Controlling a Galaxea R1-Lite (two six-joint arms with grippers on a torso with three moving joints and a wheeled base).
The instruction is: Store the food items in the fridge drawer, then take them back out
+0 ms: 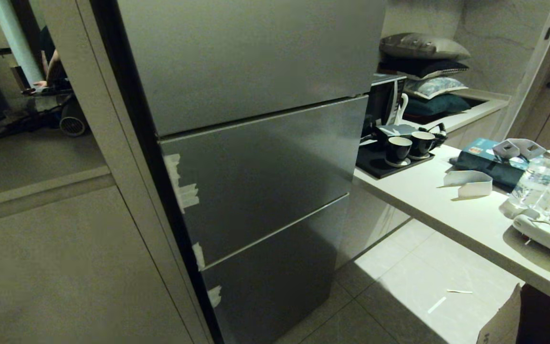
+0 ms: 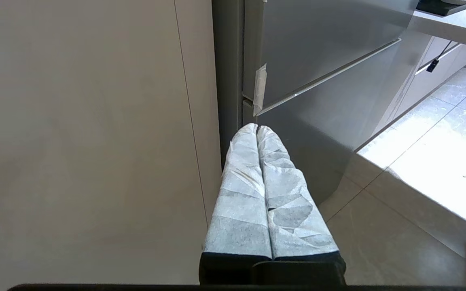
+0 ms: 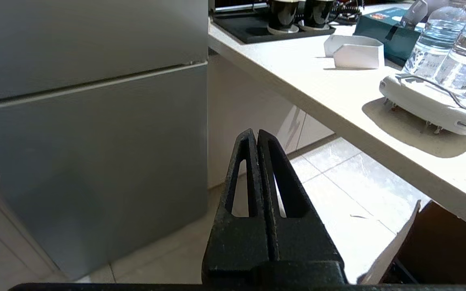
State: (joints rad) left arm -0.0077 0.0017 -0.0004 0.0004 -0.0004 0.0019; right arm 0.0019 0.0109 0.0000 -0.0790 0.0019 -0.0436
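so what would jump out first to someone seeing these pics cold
The tall grey fridge fills the middle of the head view, all its doors closed, with white tape scraps down its left edge. To its right, a pale counter holds two black cups and water bottles. Both grippers, left and right, are shut, holding nothing.

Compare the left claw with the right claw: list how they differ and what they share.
The left claw has fingers wrapped in pale crinkled tape; the right claw has bare black fingers with open slots. The left claw points at the fridge edge by the cabinet panel; the right claw points at the floor gap between fridge and counter. Both are shut and hold nothing.
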